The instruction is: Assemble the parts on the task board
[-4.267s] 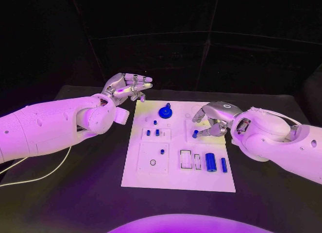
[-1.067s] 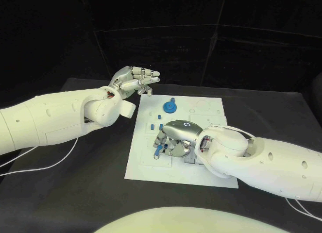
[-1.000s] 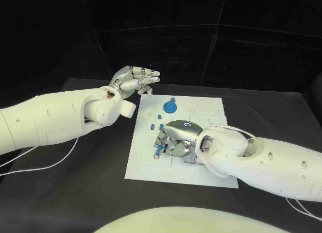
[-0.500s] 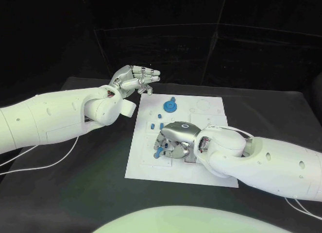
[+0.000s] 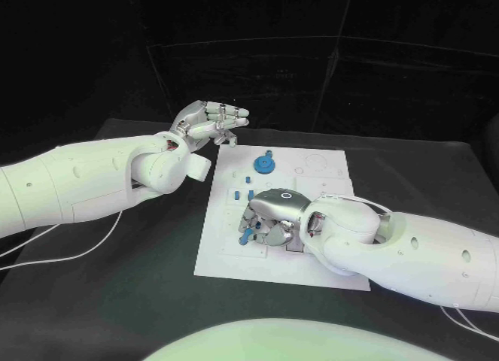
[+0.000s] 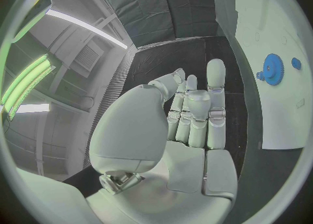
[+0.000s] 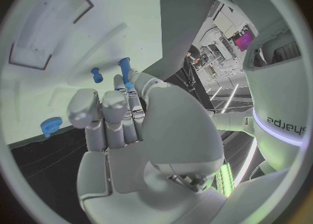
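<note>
The white task board (image 5: 325,274) lies in the middle of the black table. My right hand (image 5: 273,216) hovers low over the board's middle and pinches a small blue peg (image 5: 246,238) at its fingertips, peg end toward the board. The right wrist view shows that peg (image 7: 124,69) against the board (image 7: 98,15), with another blue peg (image 7: 96,74) standing close by. A blue gear (image 5: 264,163) sits near the board's far end, and small blue pegs (image 5: 237,194) stand just before it. My left hand (image 5: 211,120) is raised beyond the board's far left corner, fingers curled in, holding nothing (image 6: 189,125).
Black cloth surrounds the board, with bare room at its near end (image 5: 281,316). A white cable (image 5: 54,259) trails across the table on the left. The left wrist view shows the gear (image 6: 272,69) on the board's edge (image 6: 277,125).
My right hand has come from the board's right side to its middle, carrying the blue peg; over the last second it only settled slightly. The left hand stays raised where it was.
</note>
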### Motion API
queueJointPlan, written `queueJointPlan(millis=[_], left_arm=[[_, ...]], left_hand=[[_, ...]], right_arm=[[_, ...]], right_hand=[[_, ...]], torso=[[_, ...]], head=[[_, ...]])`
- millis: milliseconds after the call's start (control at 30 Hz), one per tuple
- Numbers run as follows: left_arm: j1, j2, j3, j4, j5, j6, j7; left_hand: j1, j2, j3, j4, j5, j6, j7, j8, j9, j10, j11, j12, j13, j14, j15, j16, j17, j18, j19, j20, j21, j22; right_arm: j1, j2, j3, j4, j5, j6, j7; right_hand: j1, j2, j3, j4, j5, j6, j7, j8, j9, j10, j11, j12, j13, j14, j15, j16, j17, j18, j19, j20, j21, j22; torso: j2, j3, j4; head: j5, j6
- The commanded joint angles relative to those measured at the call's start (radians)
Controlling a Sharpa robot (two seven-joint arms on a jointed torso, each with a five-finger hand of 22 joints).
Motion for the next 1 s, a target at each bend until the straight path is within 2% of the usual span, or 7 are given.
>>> queueJointPlan(millis=[33, 233, 400, 733, 833, 1000], left_arm=[[0.002, 0.000, 0.001, 0.002, 0.003, 0.011, 0.003], [0.002, 0.000, 0.001, 0.002, 0.003, 0.011, 0.002], [0.002, -0.001, 0.001, 0.003, 0.003, 0.011, 0.001], [0.002, -0.001, 0.001, 0.004, 0.003, 0.013, -0.002], [0.002, -0.001, 0.001, 0.003, 0.003, 0.014, -0.002], [0.002, -0.001, 0.001, 0.003, 0.003, 0.013, -0.003]], left_hand=[[-0.005, 0.005, -0.004, -0.001, 0.003, -0.002, 0.001, 0.003, -0.001, -0.006, 0.003, 0.003, 0.000, -0.005, 0.001, -0.005, -0.001, 0.013, -0.007, 0.002, -0.005, -0.001], [-0.005, 0.005, -0.004, -0.001, 0.003, -0.002, 0.001, 0.003, -0.001, -0.006, 0.003, 0.003, 0.000, -0.005, 0.001, -0.005, -0.001, 0.013, -0.007, 0.002, -0.005, -0.001], [-0.005, 0.005, -0.004, -0.001, 0.003, -0.002, 0.001, 0.003, -0.001, -0.006, 0.003, 0.003, 0.000, -0.005, 0.001, -0.005, -0.001, 0.013, -0.007, 0.002, -0.005, -0.001], [-0.005, 0.005, -0.004, -0.001, 0.003, -0.002, 0.001, 0.003, -0.001, -0.006, 0.003, 0.003, 0.000, -0.005, 0.001, -0.005, -0.001, 0.013, -0.007, 0.002, -0.005, -0.001], [-0.005, 0.005, -0.004, -0.001, 0.003, -0.002, 0.001, 0.003, -0.001, -0.006, 0.003, 0.003, 0.000, -0.005, 0.001, -0.005, -0.001, 0.013, -0.007, 0.002, -0.005, -0.001], [-0.005, 0.005, -0.004, -0.001, 0.003, -0.002, 0.001, 0.003, -0.001, -0.006, 0.003, 0.003, 0.000, -0.005, 0.001, -0.005, -0.001, 0.013, -0.007, 0.002, -0.005, -0.001]], right_arm=[[0.001, 0.005, 0.000, -0.003, -0.031, 0.032, -0.030], [0.001, 0.016, -0.001, -0.006, -0.048, 0.058, -0.051], [0.000, 0.020, -0.007, -0.004, -0.051, 0.061, -0.054], [0.000, 0.022, -0.012, 0.004, -0.052, 0.013, -0.060], [0.000, 0.023, -0.013, 0.005, -0.052, -0.002, -0.057], [0.000, 0.025, -0.013, 0.006, -0.052, -0.026, -0.051]], right_hand=[[-0.006, -0.009, 0.008, 0.000, 0.005, 0.003, 0.003, -0.001, 0.001, 0.007, 0.000, -0.007, 0.001, 0.001, 0.006, 0.004, 0.000, -0.007, -0.002, 0.003, 0.004, 0.000], [-0.021, -0.017, 0.009, 0.000, 0.001, -0.002, 0.004, -0.004, 0.000, 0.005, 0.001, -0.015, 0.001, -0.002, 0.007, 0.000, -0.009, -0.006, -0.007, 0.004, 0.001, -0.005], [-0.046, -0.031, 0.004, 0.004, 0.012, -0.016, 0.009, -0.009, -0.002, -0.004, 0.006, -0.029, 0.000, -0.007, 0.011, -0.009, -0.024, -0.004, -0.015, 0.008, -0.005, -0.016], [-0.069, -0.045, -0.002, 0.007, 0.017, -0.038, 0.017, -0.010, -0.003, -0.026, 0.015, -0.051, -0.001, -0.012, 0.018, -0.018, -0.039, -0.002, -0.025, 0.014, -0.013, -0.028], [-0.079, -0.054, -0.007, 0.008, 0.016, -0.054, 0.023, -0.011, -0.004, -0.046, 0.023, -0.063, -0.002, -0.018, 0.024, -0.030, -0.060, 0.003, -0.039, 0.019, -0.028, -0.050], [-0.085, -0.059, -0.012, 0.006, 0.009, -0.109, 0.018, -0.013, -0.005, -0.059, 0.022, -0.064, 0.000, -0.019, 0.025, -0.034, -0.067, 0.006, -0.048, 0.022, -0.038, -0.064]], torso=[[-0.001, 0.0001, 0.0001], [0.000, 0.0000, -0.0003], [0.000, -0.0005, 0.0000], [-0.001, 0.0001, -0.0003], [0.000, 0.0000, 0.0001], [0.000, 0.0000, 0.0000]], head=[[0.000, 0.000], [0.000, -0.001], [0.000, -0.002], [0.001, -0.001], [0.000, -0.001], [0.000, 0.000]])
